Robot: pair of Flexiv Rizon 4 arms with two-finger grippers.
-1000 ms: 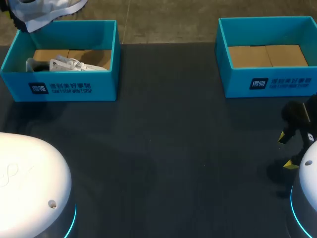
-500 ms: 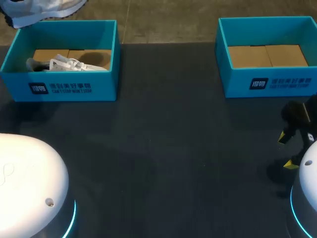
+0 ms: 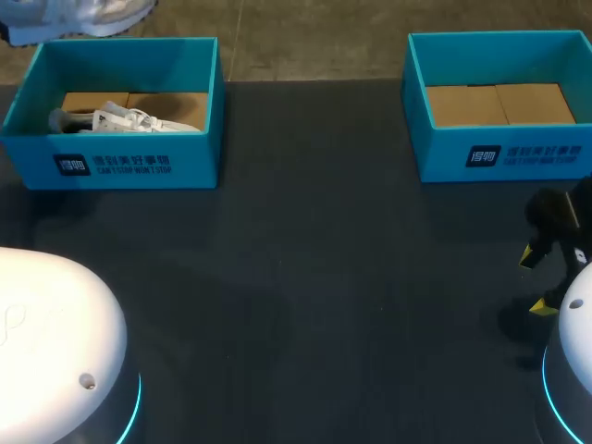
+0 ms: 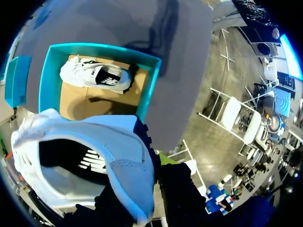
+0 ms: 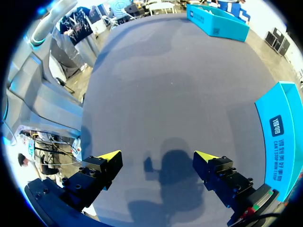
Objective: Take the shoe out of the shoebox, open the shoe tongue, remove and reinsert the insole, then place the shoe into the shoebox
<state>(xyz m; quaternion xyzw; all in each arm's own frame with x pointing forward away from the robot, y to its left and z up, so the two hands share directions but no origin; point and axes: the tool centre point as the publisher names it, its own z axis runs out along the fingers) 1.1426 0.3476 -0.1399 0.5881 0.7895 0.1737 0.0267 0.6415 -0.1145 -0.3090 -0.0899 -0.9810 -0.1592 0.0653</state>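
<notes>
A white shoe [image 4: 94, 156] with a pale blue heel hangs high above the left teal shoebox [image 3: 129, 162], held by my left gripper [image 4: 152, 166], whose fingers are mostly hidden behind it. In the head view only the held shoe's edge [image 3: 79, 14] shows at the top left corner. A second white shoe [image 3: 125, 118] lies on its side on the cardboard floor of that box [image 4: 149, 90]. My right gripper [image 3: 534, 280] stands open above the table at the right edge, with nothing between its yellow tips [image 5: 157, 156].
A second teal shoebox [image 3: 499, 153] [image 5: 279, 137] with a bare cardboard floor stands at the back right, just ahead of my right gripper. Dark tabletop [image 3: 314, 277] stretches between the two boxes and toward the front.
The held shoe has drifted farther away, nearly leaving the head view's top edge. The right arm has stayed still.
</notes>
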